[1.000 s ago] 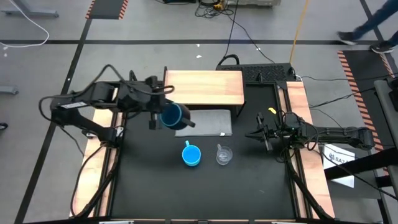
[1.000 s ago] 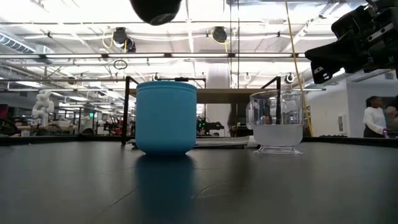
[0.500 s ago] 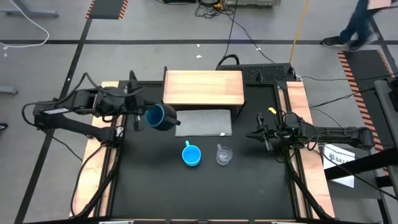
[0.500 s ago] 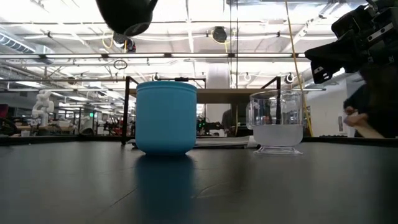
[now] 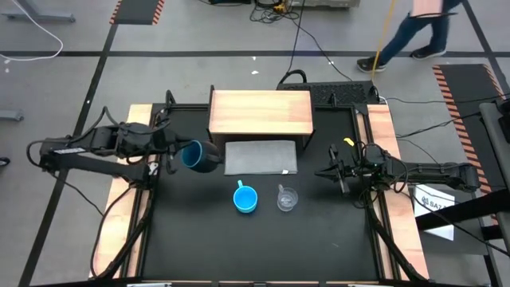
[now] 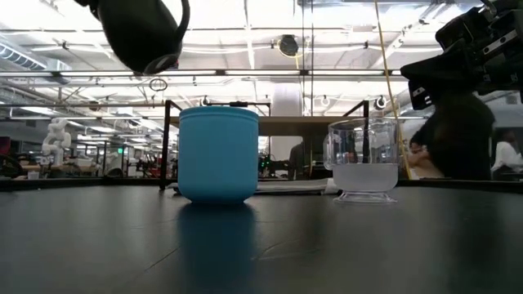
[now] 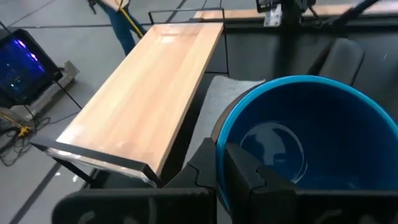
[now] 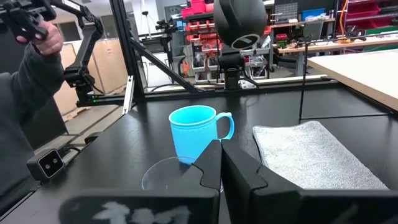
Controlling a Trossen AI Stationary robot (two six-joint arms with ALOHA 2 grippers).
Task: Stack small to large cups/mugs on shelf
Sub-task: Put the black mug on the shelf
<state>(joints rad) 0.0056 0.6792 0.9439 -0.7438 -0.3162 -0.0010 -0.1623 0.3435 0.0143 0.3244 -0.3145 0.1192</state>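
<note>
My left gripper [image 5: 177,151] is shut on the large dark navy mug [image 5: 201,155], blue inside, which it holds in the air above the table's left part, left of the grey mat [image 5: 261,157]. In the low view the navy mug [image 6: 143,33] hangs high. The light-blue mug [image 5: 245,198] and the clear cup [image 5: 287,198] stand upright on their bases on the black table, side by side. The wooden-topped shelf [image 5: 260,112] stands on its dark legs behind the mat. My right gripper [image 5: 335,173] waits shut at the table's right side, touching nothing. My left gripper pinches the navy mug's rim [image 7: 219,144], with one finger [image 7: 249,171] inside the mug and the other outside its wall. The fingers come from the table's left, slanting downward. The mug is lifted clear and tilted, its mouth turned toward the gripper.
Wooden rails [image 5: 382,135] run along the table's left and right sides. A person [image 5: 414,28] walks across the floor beyond the far edge, and a sleeve [image 8: 31,81] shows in the right wrist view. Bare black tabletop lies in front of the two standing cups.
My left gripper has drawn back toward the table's left edge and sunk, carrying the navy mug from over the mat's left end to the left of the mat. The mug stays clear of the table and has rolled somewhat.
</note>
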